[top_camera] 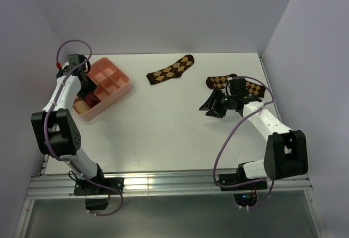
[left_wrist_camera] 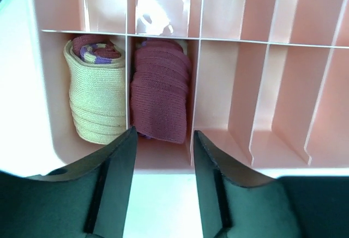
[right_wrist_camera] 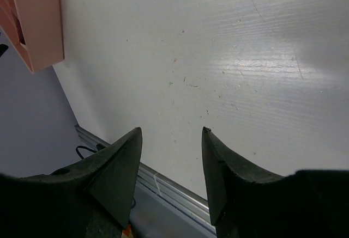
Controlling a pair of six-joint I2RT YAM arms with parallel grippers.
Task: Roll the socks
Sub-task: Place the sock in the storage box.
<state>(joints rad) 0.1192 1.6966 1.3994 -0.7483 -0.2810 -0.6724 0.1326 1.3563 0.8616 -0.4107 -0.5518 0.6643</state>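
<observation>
Two rolled socks sit in neighbouring compartments of the pink tray (left_wrist_camera: 218, 156): the tan sock (left_wrist_camera: 98, 104) with a purple and maroon end showing on the left, the crimson sock (left_wrist_camera: 161, 99) on the right. From above, the tan sock (top_camera: 80, 106) and the crimson sock (top_camera: 91, 101) lie at the near-left end of the tray (top_camera: 117, 88). My left gripper (left_wrist_camera: 163, 135) hovers open just short of the crimson roll, nothing between its fingers. My right gripper (right_wrist_camera: 171, 133) is open over bare table, far right of the tray (right_wrist_camera: 38, 25).
One dark brown argyle sock (top_camera: 172, 70) lies flat at the back centre of the white table (top_camera: 163, 123). A second argyle sock (top_camera: 248, 87) lies at the back right, partly under my right arm (top_camera: 262, 118). Walls close the table at the back and sides.
</observation>
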